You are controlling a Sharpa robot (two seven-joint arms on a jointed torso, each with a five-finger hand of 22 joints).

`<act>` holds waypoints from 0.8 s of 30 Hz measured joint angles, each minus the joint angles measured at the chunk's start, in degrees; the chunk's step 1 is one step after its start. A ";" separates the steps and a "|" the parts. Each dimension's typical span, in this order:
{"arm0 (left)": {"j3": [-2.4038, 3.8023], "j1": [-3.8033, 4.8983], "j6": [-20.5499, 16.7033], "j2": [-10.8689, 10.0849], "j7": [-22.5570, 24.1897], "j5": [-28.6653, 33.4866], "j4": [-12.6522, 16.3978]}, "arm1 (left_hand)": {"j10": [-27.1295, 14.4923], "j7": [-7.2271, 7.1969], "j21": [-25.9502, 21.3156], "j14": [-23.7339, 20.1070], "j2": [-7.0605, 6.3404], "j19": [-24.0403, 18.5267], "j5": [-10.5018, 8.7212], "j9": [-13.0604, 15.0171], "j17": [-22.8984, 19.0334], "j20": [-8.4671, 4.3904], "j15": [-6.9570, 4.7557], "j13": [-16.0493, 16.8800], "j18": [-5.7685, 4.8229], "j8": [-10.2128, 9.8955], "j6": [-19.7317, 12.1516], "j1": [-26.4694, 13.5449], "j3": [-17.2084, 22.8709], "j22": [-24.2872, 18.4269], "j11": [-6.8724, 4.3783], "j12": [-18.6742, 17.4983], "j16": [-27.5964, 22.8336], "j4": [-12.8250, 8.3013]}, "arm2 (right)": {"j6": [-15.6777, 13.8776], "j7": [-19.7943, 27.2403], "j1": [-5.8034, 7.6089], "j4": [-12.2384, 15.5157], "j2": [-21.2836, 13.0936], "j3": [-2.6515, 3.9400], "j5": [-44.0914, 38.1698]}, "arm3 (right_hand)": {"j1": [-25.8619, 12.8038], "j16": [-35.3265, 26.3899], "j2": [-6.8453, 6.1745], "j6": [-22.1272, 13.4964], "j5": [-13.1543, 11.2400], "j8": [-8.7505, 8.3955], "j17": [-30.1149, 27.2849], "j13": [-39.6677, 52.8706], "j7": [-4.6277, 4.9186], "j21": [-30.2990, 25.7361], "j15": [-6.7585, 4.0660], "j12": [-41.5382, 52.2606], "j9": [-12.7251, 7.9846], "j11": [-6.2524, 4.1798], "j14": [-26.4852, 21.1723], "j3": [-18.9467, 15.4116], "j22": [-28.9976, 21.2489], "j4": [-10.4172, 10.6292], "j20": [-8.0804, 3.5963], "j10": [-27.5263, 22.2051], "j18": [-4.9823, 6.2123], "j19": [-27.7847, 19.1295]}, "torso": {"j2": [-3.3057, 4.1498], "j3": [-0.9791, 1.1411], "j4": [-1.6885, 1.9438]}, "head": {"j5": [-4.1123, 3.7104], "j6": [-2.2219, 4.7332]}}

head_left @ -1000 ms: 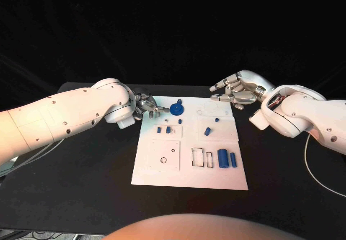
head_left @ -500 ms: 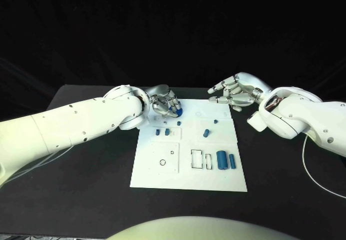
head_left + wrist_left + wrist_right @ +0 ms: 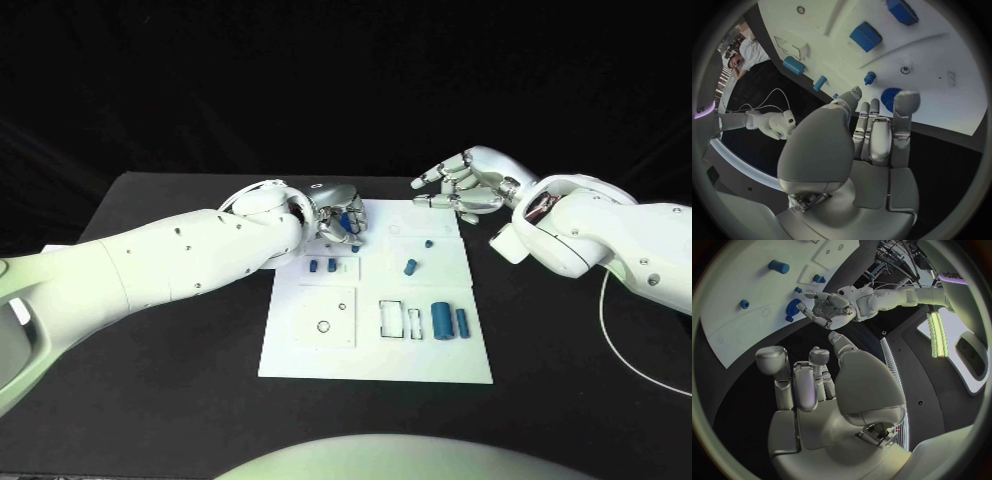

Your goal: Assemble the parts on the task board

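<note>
The white task board [image 3: 375, 350] lies mid-table. My left hand [image 3: 339, 214] hovers over its far left corner, fingers curled and holding nothing, fingertips [image 3: 902, 100] just above a round blue part [image 3: 888, 97] that also shows under the hand [image 3: 352, 229]. The right wrist view has that left hand [image 3: 827, 306] partly closed beside the round part [image 3: 792, 307]. My right hand [image 3: 464, 184] hangs above the board's far right corner, fingers loosely apart and empty. Two blue cylinders [image 3: 450, 321] lie near the board's right edge. Small blue pieces [image 3: 323, 265] and another [image 3: 413, 266] sit mid-board.
A small blue peg [image 3: 869, 77] stands on the board close to the left fingertips, and another peg [image 3: 430, 241] is near the right side. Black outlined slots [image 3: 394, 318] mark the board's middle. Black table [image 3: 173, 390] surrounds the board.
My left hand has swung from the board's left edge in over the round blue part, turning at the wrist and partly covering it. The right hand has barely shifted.
</note>
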 measured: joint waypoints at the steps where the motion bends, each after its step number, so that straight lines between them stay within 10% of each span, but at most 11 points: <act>1: -0.01 -0.03 0.20 0.15 -0.16 -0.60 -0.05 | 0.43 -0.09 2.95 0.50 -0.23 0.81 -0.16 -0.13 1.41 -0.07 -0.09 -0.27 -0.32 -0.07 0.27 -0.23 0.00 1.85 -0.05 -0.07 1.35 0.00 | 0.00 0.00 0.00 0.00 0.01 0.00 0.00 | 0.00 0.00 0.00 0.00 0.00 0.00 0.00 0.00 0.00 0.00 0.00 0.00 0.00 0.00 0.00 0.00 0.00 0.00 0.00 0.00 0.00 0.00 | 0.00 0.02 -0.01 | -0.01 -0.07; 24: 0.00 -0.14 5.13 1.20 -4.05 -6.15 -0.01 | 4.20 -0.49 17.32 0.80 -0.54 2.60 -0.16 -0.93 4.84 -0.60 -0.39 -1.90 -2.08 -1.32 3.00 -0.99 -0.08 11.40 -0.90 -1.89 5.10 0.39 | 0.01 0.07 -0.04 -0.14 0.31 0.00 0.00 | 0.00 0.00 0.00 0.00 0.00 0.00 0.00 0.00 0.00 0.00 0.00 0.00 0.01 0.00 0.00 0.00 0.00 0.00 0.00 0.00 0.00 0.00 | -0.05 0.04 0.08 | -0.20 -0.53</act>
